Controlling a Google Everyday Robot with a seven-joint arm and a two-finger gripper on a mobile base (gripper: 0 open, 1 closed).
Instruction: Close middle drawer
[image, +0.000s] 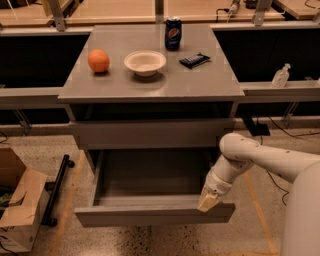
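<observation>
The middle drawer (150, 214) is a wide, shallow grey box with a low plain front. It is pulled far out of the grey cabinet (150, 90), and its inside looks empty. My gripper (208, 201) has a yellowish tip. It hangs from the white arm (260, 160), which comes in from the right. The tip is at the right end of the drawer, over the top edge of the front panel.
A closed grey drawer front (150, 134) sits above the open one. On the cabinet top are an orange (98, 60), a white bowl (145, 62), a Pepsi can (173, 33) and a dark snack bar (194, 60). A cardboard box (17, 210) stands on the floor at left.
</observation>
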